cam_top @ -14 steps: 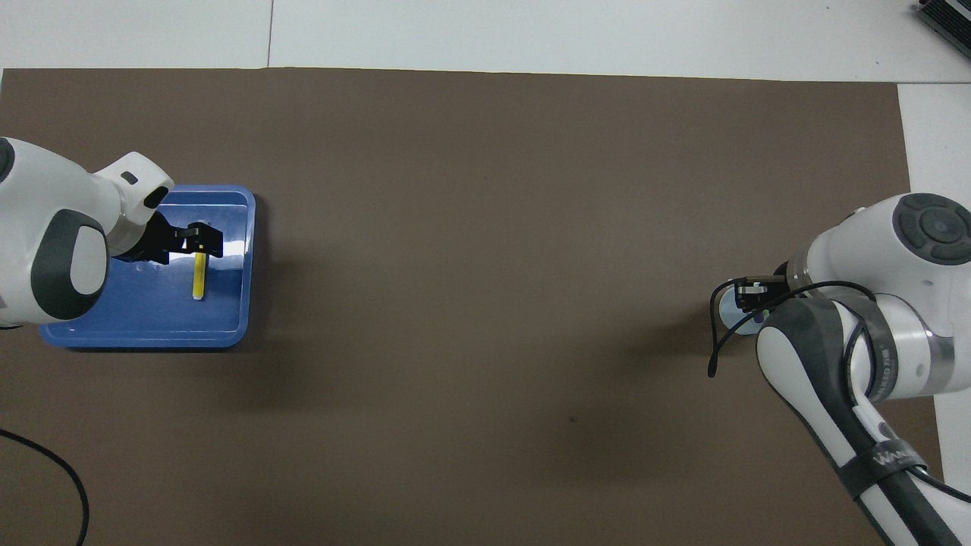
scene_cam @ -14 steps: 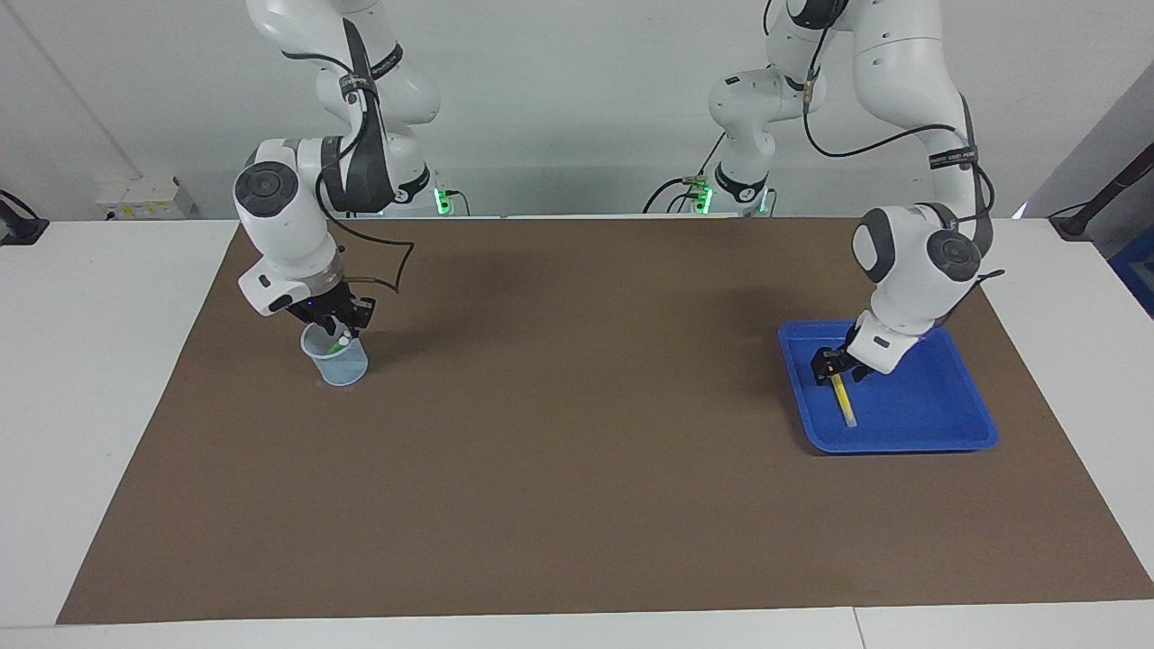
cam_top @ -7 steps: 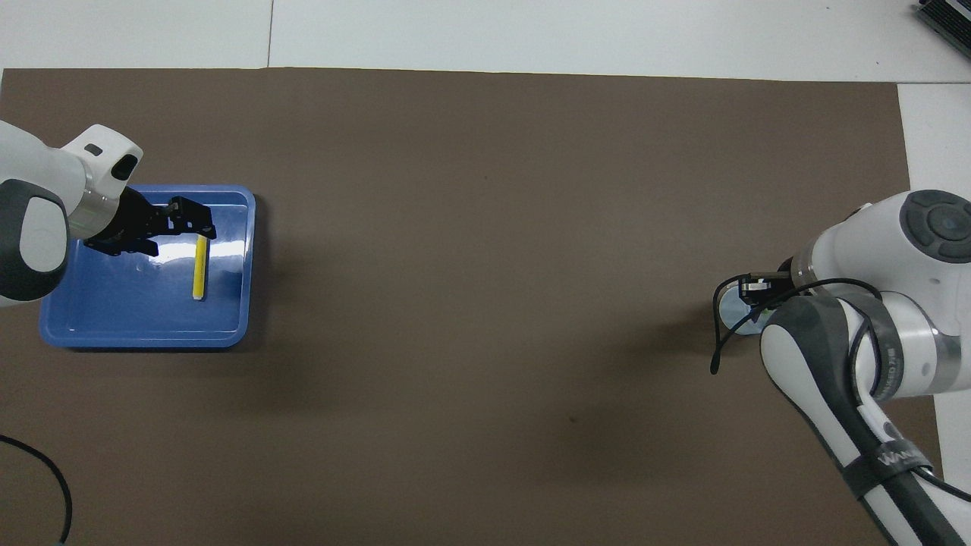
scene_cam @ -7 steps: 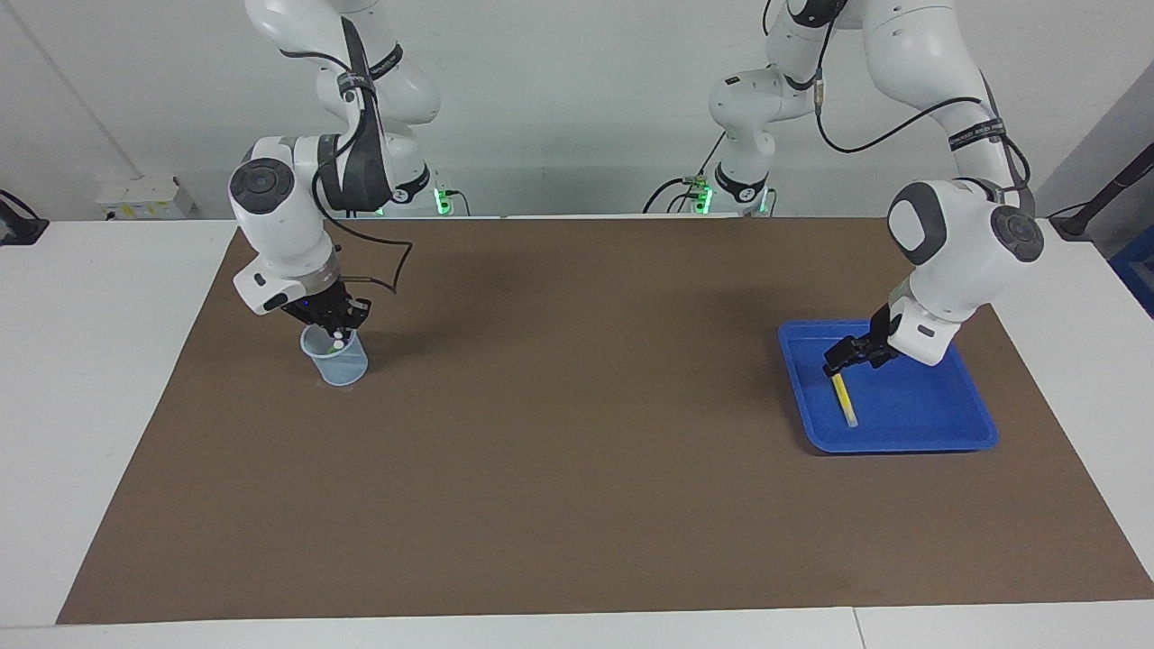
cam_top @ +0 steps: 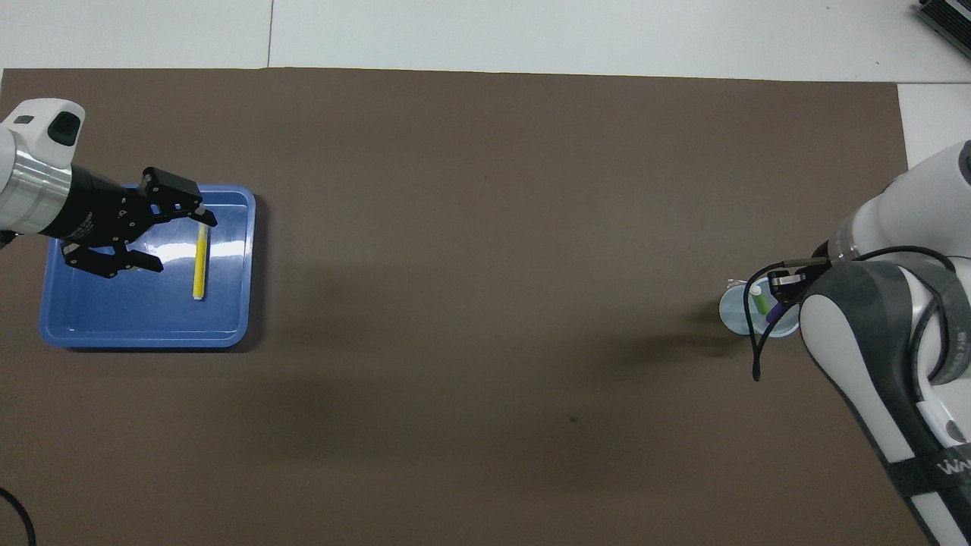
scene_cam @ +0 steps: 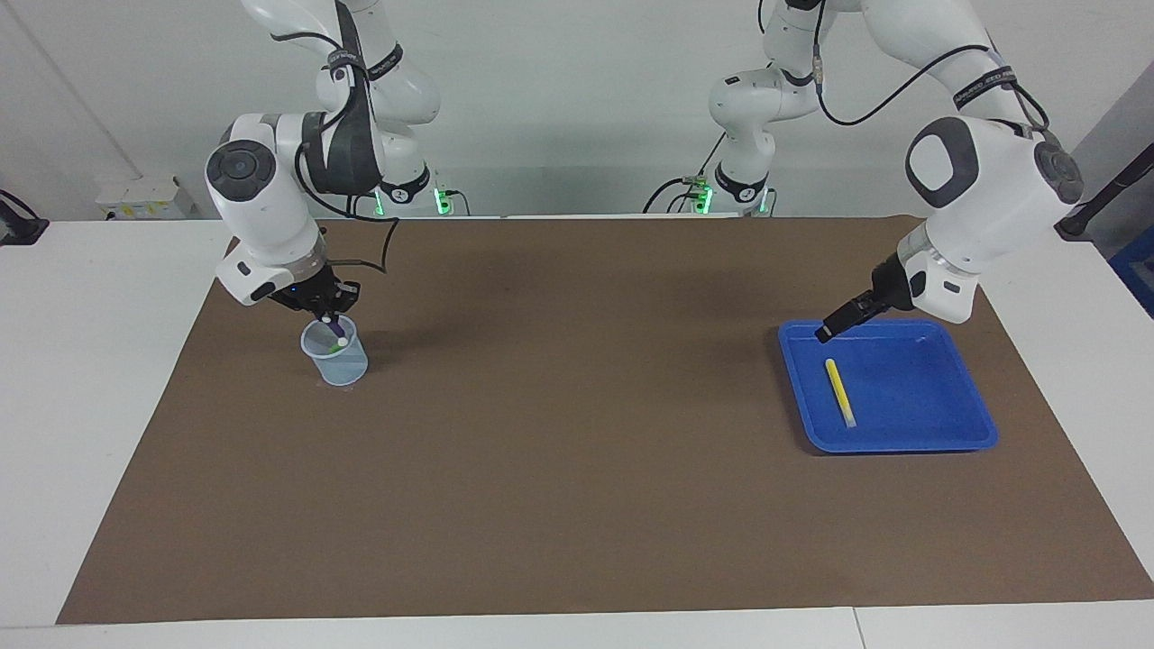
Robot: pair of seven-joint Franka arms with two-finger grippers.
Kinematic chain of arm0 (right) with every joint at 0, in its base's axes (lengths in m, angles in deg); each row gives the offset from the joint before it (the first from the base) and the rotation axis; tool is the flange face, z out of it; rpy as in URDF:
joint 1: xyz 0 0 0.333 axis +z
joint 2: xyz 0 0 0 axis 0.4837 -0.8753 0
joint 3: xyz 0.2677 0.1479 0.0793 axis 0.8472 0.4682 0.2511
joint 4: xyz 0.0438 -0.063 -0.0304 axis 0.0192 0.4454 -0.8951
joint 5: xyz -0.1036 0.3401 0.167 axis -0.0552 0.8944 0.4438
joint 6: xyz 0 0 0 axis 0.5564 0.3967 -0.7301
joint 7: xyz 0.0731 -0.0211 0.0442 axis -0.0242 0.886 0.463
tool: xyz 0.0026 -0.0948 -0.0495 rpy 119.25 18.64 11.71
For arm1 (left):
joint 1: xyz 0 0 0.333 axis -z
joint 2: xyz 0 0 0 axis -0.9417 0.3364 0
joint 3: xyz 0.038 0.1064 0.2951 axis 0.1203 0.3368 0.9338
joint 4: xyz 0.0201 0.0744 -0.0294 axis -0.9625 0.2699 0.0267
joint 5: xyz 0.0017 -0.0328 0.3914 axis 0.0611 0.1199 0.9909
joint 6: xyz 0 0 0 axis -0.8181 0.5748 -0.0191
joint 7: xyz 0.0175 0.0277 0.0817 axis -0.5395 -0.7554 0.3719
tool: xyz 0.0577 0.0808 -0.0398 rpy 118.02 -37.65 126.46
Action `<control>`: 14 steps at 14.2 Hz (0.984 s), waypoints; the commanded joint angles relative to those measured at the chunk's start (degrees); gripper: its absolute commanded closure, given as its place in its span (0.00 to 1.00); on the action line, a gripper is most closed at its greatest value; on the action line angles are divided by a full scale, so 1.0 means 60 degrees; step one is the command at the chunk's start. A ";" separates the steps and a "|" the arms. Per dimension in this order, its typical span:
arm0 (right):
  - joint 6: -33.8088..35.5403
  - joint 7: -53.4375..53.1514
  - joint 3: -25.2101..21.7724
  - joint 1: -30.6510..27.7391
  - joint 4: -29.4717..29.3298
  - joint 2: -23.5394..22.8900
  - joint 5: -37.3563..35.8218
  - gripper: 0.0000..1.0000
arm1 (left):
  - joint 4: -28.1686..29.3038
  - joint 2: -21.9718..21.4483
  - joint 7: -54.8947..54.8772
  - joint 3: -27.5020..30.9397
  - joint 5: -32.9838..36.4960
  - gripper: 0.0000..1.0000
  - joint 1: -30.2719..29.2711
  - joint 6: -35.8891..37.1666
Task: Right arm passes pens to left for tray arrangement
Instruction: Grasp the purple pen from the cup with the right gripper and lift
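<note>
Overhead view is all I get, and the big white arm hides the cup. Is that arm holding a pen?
Observer: Yes. In the facing view the right gripper has its fingers shut on the purple pen, just above the cup.
Operator: Is the pen all the way out?
Observer: Not quite. Its pale lower end sits inside the cup's rim.
Operator: Is the other arm touching the yellow pen?
Observer: No. The left gripper hangs high in the air over the tray, fingers open, clear of the yellow pen.
</note>
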 commanded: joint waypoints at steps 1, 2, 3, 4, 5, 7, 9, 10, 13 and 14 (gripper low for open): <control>0.0877 0.0613 0.0081 0.0002 -0.0813 -0.0035 -0.0281 1.00 | -0.0069 -0.0403 0.1754 0.0003 -0.0663 0.00 0.0063 0.0255; 0.1112 0.0688 0.0081 0.0032 -0.1105 -0.0049 -0.0281 1.00 | -0.0040 -0.0549 0.2470 -0.0041 -0.1043 0.00 0.0063 0.0255; 0.1419 0.0689 0.0125 0.0046 -0.1384 -0.0064 -0.0281 1.00 | 0.0004 -0.0696 0.3261 -0.0056 -0.1278 0.00 0.0063 0.0269; 0.1755 0.0689 0.0154 0.0076 -0.1604 -0.0050 -0.0238 1.00 | 0.0019 -0.0770 0.3950 -0.0085 -0.1455 0.00 0.0107 0.0269; 0.2136 0.0704 0.0155 0.0163 -0.1882 -0.0050 -0.0107 1.00 | 0.0048 -0.0872 0.4668 -0.0114 -0.1805 0.00 0.0194 0.0255; 0.2723 0.0617 0.0285 0.0222 -0.2337 -0.0020 0.0535 1.00 | 0.0078 -0.0975 0.5957 -0.0115 -0.2464 0.00 0.0209 0.0167; 0.2886 0.0296 0.0388 0.0266 -0.2398 0.0096 0.1253 1.00 | 0.0107 -0.1063 0.6956 -0.0115 -0.3094 0.01 0.0209 0.0152; 0.2857 -0.0040 0.0389 0.0266 -0.2383 0.0097 0.1837 1.00 | 0.0180 -0.1136 0.7410 -0.0115 -0.3387 0.01 0.0209 0.0138; 0.2667 -0.1328 0.0491 0.0587 -0.2295 0.0112 0.2676 1.00 | 0.0501 -0.1385 0.8553 -0.0129 -0.3726 0.01 0.0560 -0.0125; 0.2638 -0.1869 0.0491 0.0719 -0.2280 0.0112 0.2997 1.00 | 0.0677 -0.1473 0.8905 -0.0129 -0.3829 0.01 0.0764 -0.0228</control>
